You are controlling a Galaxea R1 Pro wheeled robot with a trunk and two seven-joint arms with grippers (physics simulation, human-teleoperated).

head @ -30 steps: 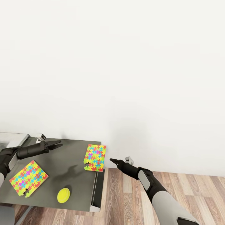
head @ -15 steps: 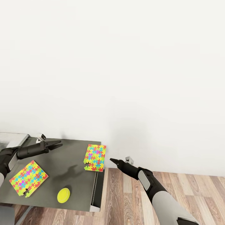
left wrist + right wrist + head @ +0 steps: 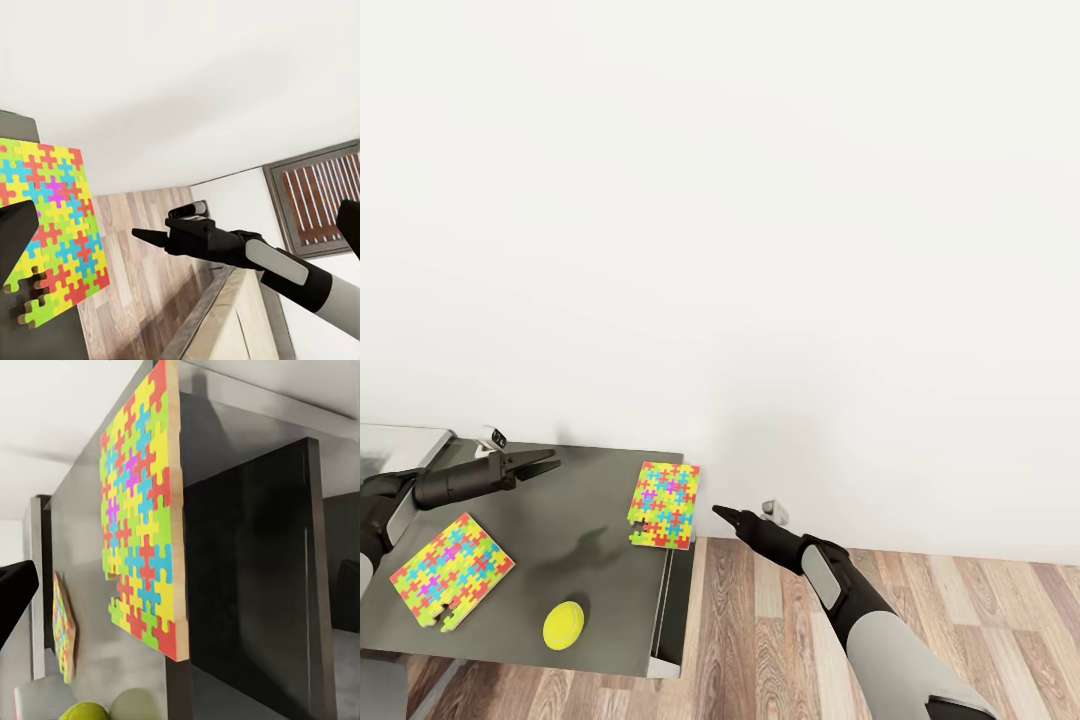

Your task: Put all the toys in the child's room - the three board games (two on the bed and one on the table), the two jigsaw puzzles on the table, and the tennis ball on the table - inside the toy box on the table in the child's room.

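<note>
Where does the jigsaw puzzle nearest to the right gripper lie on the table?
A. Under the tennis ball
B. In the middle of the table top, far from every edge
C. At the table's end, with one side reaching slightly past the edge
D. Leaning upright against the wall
C: in the head view the jigsaw puzzle lies flat at the end of the table, its side just over the edge, near the right gripper; the tennis ball sits apart.

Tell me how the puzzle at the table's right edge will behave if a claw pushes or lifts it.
The jigsaw puzzle looks like a thin flat sheet, so it probably slides rather than rolls. In the right wrist view it juts past the table edge, so an outward push could drop it. That overhang may give the right claw an edge to pinch.
</note>
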